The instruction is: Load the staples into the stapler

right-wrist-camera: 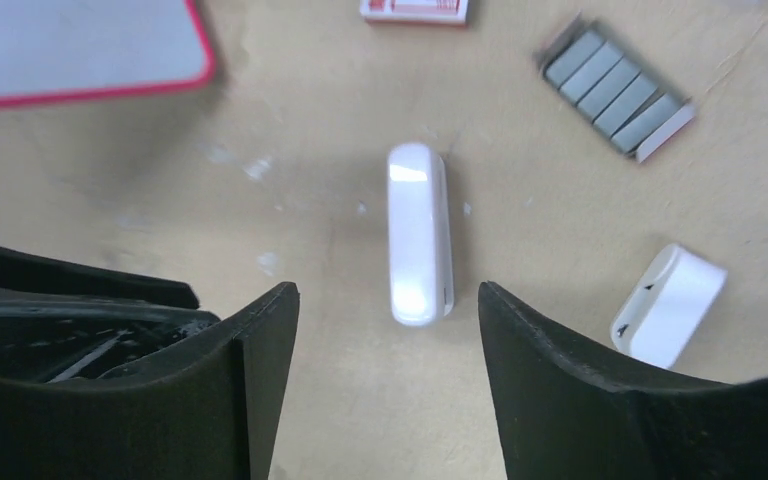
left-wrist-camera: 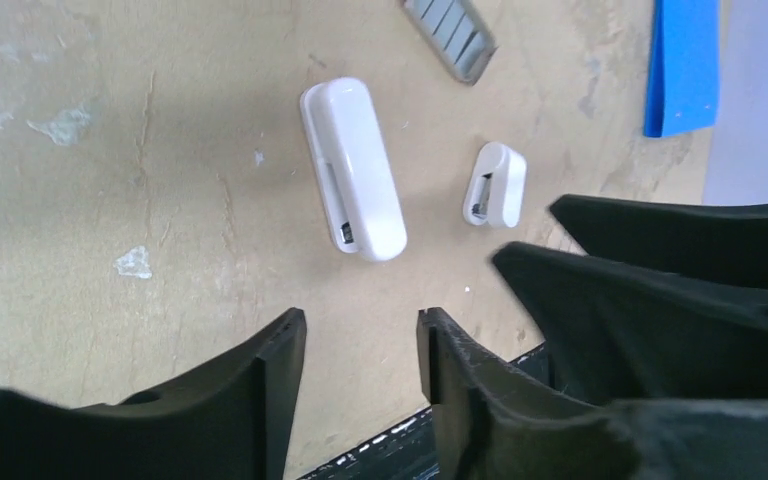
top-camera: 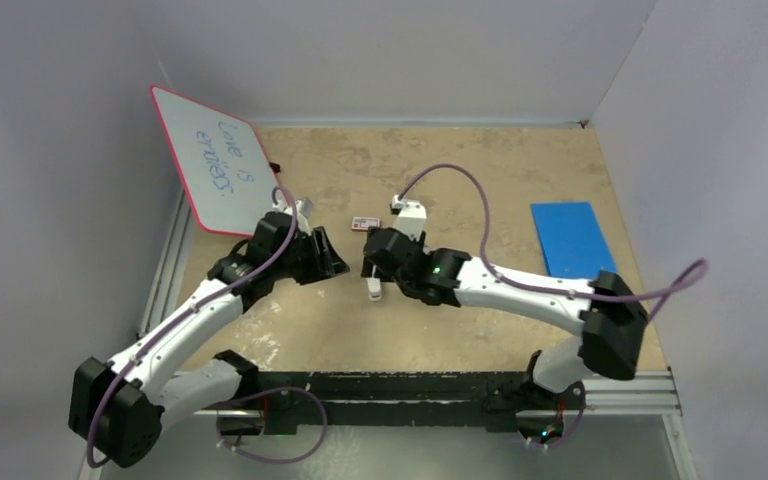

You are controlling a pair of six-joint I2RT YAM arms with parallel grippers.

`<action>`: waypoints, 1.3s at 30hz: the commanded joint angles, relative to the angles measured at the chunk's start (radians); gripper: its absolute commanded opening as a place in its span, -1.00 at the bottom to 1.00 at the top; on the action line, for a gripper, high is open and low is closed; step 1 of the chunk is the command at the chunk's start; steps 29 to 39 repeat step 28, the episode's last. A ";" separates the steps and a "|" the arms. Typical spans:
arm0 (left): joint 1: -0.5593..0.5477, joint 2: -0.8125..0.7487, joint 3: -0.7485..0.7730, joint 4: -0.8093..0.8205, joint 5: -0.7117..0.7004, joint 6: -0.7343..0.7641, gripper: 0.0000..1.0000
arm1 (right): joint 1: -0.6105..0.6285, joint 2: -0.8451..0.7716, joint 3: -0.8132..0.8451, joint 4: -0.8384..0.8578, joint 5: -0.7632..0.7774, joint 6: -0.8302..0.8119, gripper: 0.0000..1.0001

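Observation:
The white stapler (left-wrist-camera: 352,170) lies shut on the table just ahead of my left gripper (left-wrist-camera: 360,320), which is open and empty. It also shows in the right wrist view (right-wrist-camera: 419,235), just ahead of my open, empty right gripper (right-wrist-camera: 388,295). The staples (right-wrist-camera: 615,88) are grey ribbed strips in a small open tray, beyond the stapler to the right; one end shows in the left wrist view (left-wrist-camera: 450,35). In the top view the left gripper (top-camera: 335,262) and right gripper (top-camera: 372,250) face each other closely, and the stapler is mostly hidden under them.
A short white piece (right-wrist-camera: 668,305) lies right of the stapler, also seen from the left wrist (left-wrist-camera: 495,185). A red-and-white little box (top-camera: 364,222) lies behind the grippers. A red-framed whiteboard (top-camera: 215,160) leans at back left. A blue sheet (top-camera: 572,238) lies at right.

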 commanded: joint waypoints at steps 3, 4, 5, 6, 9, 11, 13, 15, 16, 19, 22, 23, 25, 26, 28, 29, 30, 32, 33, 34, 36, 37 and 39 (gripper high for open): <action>0.003 -0.136 0.155 -0.153 -0.070 0.101 0.08 | -0.008 -0.237 -0.006 -0.109 0.170 -0.011 0.44; 0.003 -0.156 0.183 -0.180 -0.088 0.115 0.12 | -0.007 -0.277 -0.021 -0.136 0.200 -0.006 0.44; 0.003 -0.181 0.212 -0.209 -0.110 0.138 0.16 | -0.008 -0.322 -0.034 -0.165 0.248 0.001 0.45; 0.003 -0.197 0.240 -0.231 -0.122 0.171 0.20 | -0.008 -0.367 -0.046 -0.196 0.284 0.009 0.46; 0.003 -0.251 0.297 -0.259 -0.112 0.302 0.29 | -0.008 -0.514 -0.054 -0.289 0.371 0.008 0.47; 0.003 -0.287 0.320 -0.273 -0.114 0.362 0.35 | -0.008 -0.598 -0.045 -0.321 0.404 -0.021 0.48; 0.003 -0.324 0.353 -0.300 -0.134 0.388 0.39 | -0.008 -0.675 -0.017 -0.355 0.451 -0.024 0.49; 0.004 -0.350 0.390 -0.330 -0.171 0.398 0.43 | -0.008 -0.743 0.005 -0.334 0.489 -0.077 0.52; 0.003 -0.360 0.411 -0.347 -0.193 0.403 0.44 | -0.008 -0.775 0.017 -0.331 0.492 -0.101 0.54; 0.003 -0.376 0.472 -0.383 -0.246 0.420 0.47 | -0.007 -0.846 0.050 -0.323 0.496 -0.142 0.68; 0.004 -0.388 0.519 -0.396 -0.281 0.422 0.50 | -0.008 -0.887 0.074 -0.319 0.496 -0.173 0.80; 0.004 -0.393 0.530 -0.396 -0.286 0.424 0.50 | -0.008 -0.893 0.081 -0.319 0.497 -0.180 0.84; 0.004 -0.408 0.537 -0.383 -0.282 0.439 0.52 | -0.008 -0.897 0.092 -0.319 0.500 -0.188 0.87; 0.003 -0.413 0.537 -0.379 -0.289 0.441 0.53 | -0.007 -0.896 0.095 -0.319 0.502 -0.188 0.88; 0.003 -0.417 0.536 -0.378 -0.296 0.440 0.54 | -0.007 -0.894 0.093 -0.318 0.504 -0.188 0.88; 0.003 -0.417 0.536 -0.378 -0.296 0.440 0.54 | -0.007 -0.894 0.093 -0.318 0.504 -0.188 0.88; 0.003 -0.417 0.536 -0.378 -0.296 0.440 0.54 | -0.007 -0.894 0.093 -0.318 0.504 -0.188 0.88; 0.003 -0.417 0.536 -0.378 -0.296 0.440 0.54 | -0.007 -0.894 0.093 -0.318 0.504 -0.188 0.88; 0.003 -0.417 0.536 -0.378 -0.296 0.440 0.54 | -0.007 -0.894 0.093 -0.318 0.504 -0.188 0.88; 0.003 -0.417 0.536 -0.378 -0.296 0.440 0.54 | -0.007 -0.894 0.093 -0.318 0.504 -0.188 0.88; 0.003 -0.417 0.536 -0.378 -0.296 0.440 0.54 | -0.007 -0.894 0.093 -0.318 0.504 -0.188 0.88; 0.003 -0.417 0.536 -0.378 -0.296 0.440 0.54 | -0.007 -0.894 0.093 -0.318 0.504 -0.188 0.88; 0.003 -0.417 0.536 -0.378 -0.296 0.440 0.54 | -0.007 -0.894 0.093 -0.318 0.504 -0.188 0.88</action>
